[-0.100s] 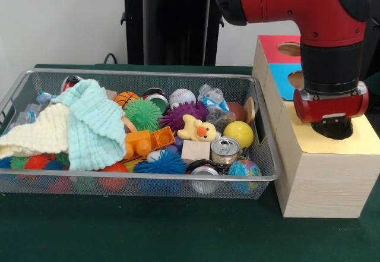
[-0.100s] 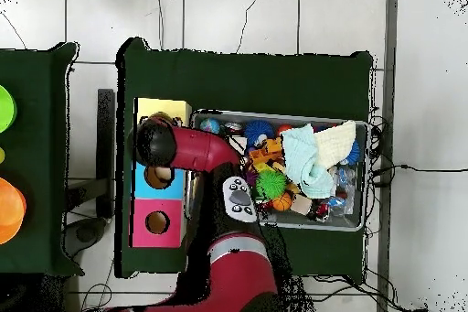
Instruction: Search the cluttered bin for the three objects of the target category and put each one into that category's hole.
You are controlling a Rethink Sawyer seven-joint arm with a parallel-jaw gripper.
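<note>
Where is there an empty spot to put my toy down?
Bare green table lies in front of the mesh bin, beside the wooden box. The bin is packed: cloths, balls, cans. The arm's tool covers the box's yellow top.

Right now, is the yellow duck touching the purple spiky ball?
Touching. The front view shows the yellow duck pressed against the purple spiky ball, overlapping its spikes with no gap.
</note>
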